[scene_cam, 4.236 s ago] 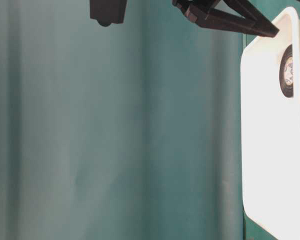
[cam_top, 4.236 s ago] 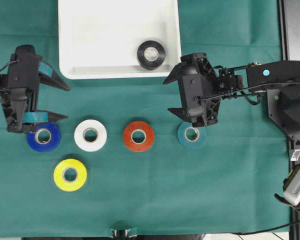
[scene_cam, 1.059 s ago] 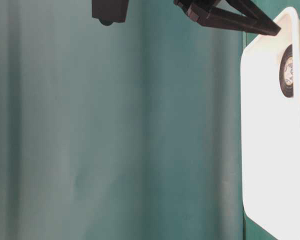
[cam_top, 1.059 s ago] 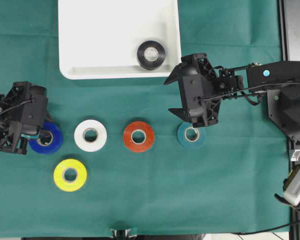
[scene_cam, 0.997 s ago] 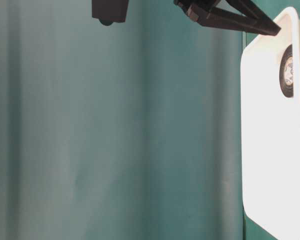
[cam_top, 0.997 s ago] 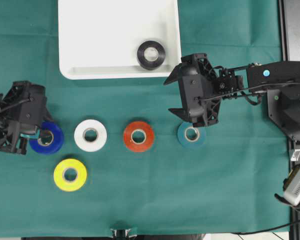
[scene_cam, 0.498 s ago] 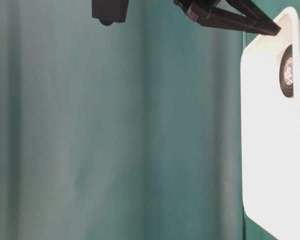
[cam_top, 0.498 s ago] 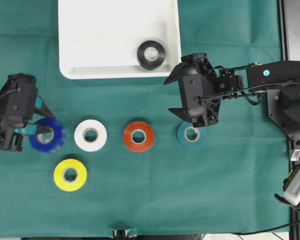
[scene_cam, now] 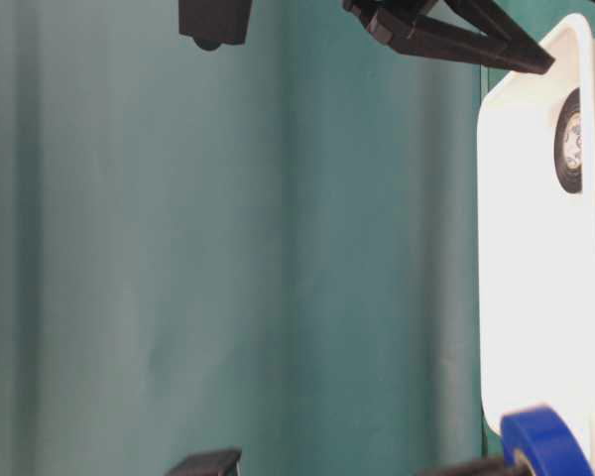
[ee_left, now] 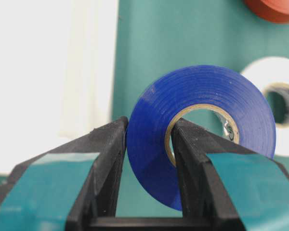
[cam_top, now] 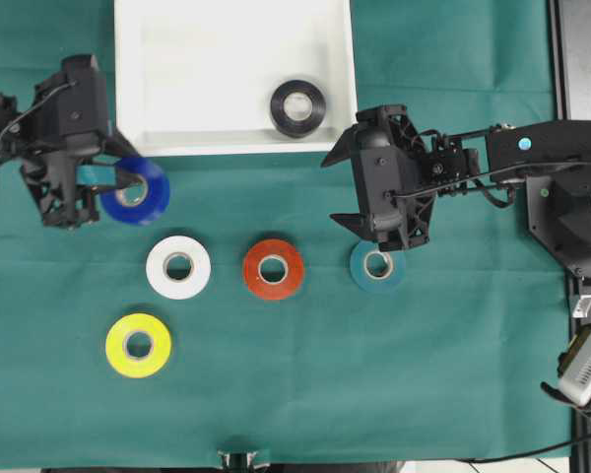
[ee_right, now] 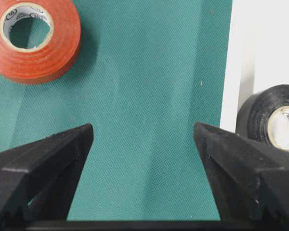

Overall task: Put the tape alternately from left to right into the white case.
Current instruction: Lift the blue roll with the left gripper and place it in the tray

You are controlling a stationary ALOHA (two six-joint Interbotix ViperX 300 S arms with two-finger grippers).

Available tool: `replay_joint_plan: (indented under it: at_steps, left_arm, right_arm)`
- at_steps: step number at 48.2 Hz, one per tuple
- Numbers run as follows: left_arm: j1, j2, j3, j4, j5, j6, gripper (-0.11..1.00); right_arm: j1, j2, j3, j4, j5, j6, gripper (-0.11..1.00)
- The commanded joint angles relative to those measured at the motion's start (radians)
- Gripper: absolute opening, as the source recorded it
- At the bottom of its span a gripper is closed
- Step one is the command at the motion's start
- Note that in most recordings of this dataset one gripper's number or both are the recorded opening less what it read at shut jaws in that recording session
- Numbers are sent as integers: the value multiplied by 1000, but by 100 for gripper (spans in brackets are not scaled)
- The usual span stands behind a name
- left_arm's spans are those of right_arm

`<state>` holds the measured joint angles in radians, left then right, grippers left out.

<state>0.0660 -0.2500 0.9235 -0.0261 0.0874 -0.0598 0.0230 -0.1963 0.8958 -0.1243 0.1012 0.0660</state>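
Note:
My left gripper [cam_top: 118,182] is shut on the blue tape [cam_top: 138,190], held above the cloth just in front of the white case's [cam_top: 236,146] left front corner. In the left wrist view one finger sits inside the core of the blue tape [ee_left: 202,91] and the other presses its outer face. A black tape [cam_top: 297,106] lies in the case at the right. White [cam_top: 178,266], red [cam_top: 273,268] and teal [cam_top: 377,266] tapes lie in a row, with a yellow tape [cam_top: 138,344] nearer the front. My right gripper [cam_top: 333,189] is open and empty above the cloth beside the teal tape.
Green cloth [cam_top: 453,374] covers the table. The right arm's base and dark equipment [cam_top: 571,197] stand along the right edge. The case's raised rim [ee_right: 238,57] lies close to the right gripper's fingers [ee_right: 231,159].
My left gripper has lifted the blue tape off the cloth and carried it away from the row toward the case's left front corner. The right arm has not moved.

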Motion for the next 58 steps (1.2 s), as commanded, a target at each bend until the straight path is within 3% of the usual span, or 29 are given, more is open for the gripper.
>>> replay_joint_plan:
  at_steps: [1, 13, 35, 58]
  left_arm:
    - [31, 20, -58, 3, -6, 25, 27]
    - [121, 98, -149, 3, -6, 104, 27]
    - [270, 232, -301, 3, -9, 167, 27]
    - [351, 367, -436, 3, -38, 175, 27]
  right_arm:
    - [5, -9, -8, -2, -8, 0, 83]
    - [5, -2, -8, -2, -20, 0, 83]
    - [5, 18, -8, -2, -35, 0, 83]
    - [5, 20, -8, -2, -37, 0, 83]
